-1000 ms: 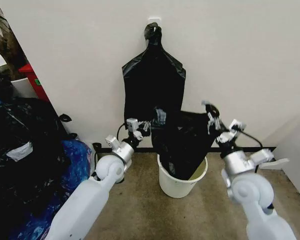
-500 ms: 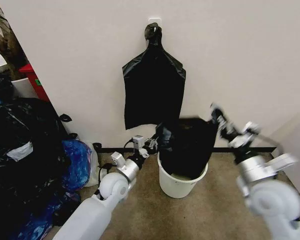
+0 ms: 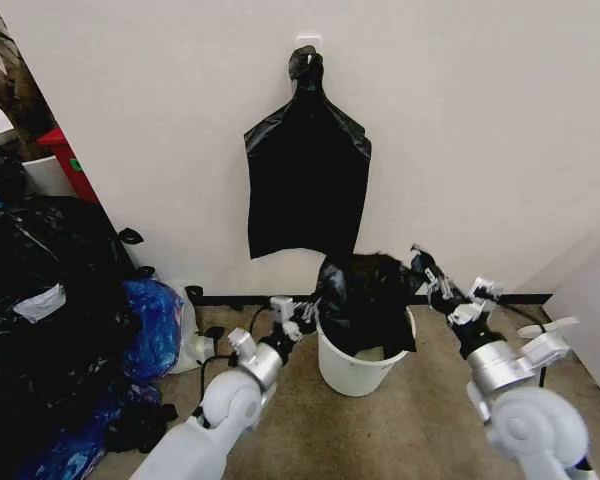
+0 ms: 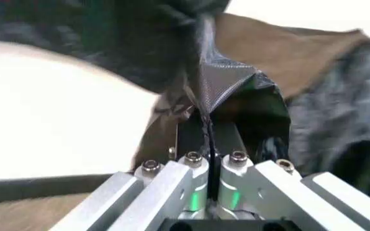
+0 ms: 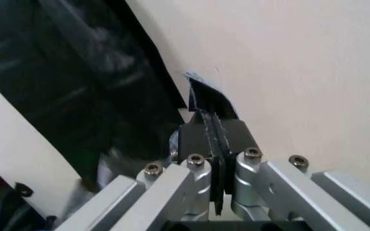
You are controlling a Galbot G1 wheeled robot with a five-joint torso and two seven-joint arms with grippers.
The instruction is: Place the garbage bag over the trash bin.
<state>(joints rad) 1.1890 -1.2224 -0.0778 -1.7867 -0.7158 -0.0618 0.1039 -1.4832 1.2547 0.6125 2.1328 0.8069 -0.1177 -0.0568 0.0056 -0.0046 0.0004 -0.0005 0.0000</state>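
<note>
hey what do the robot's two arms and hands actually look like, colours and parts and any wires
Both arms are smooth, glossy white, rounded shells ending in ball-like joints, then silver metal wrists. The left hand and right hand are silver-grey metal linkages with black finger pads. The wrist views show angled aluminium bars fixed by hex-socket bolts, with a green glow between them on the left. Thin black cables loop near each wrist.

We seem to be in a utility or waste-handling corner of a building rather than a lived-in room. A plain pale wall (image 3: 500,150) meets a brown carpeted floor (image 3: 400,420) along a dark baseboard. A flat bunch of black bags (image 3: 308,180) hangs knotted from a wall hook, a heap of stuffed black and blue bags (image 3: 70,320) fills the left side, and a red box (image 3: 68,160) stands behind it.
</note>
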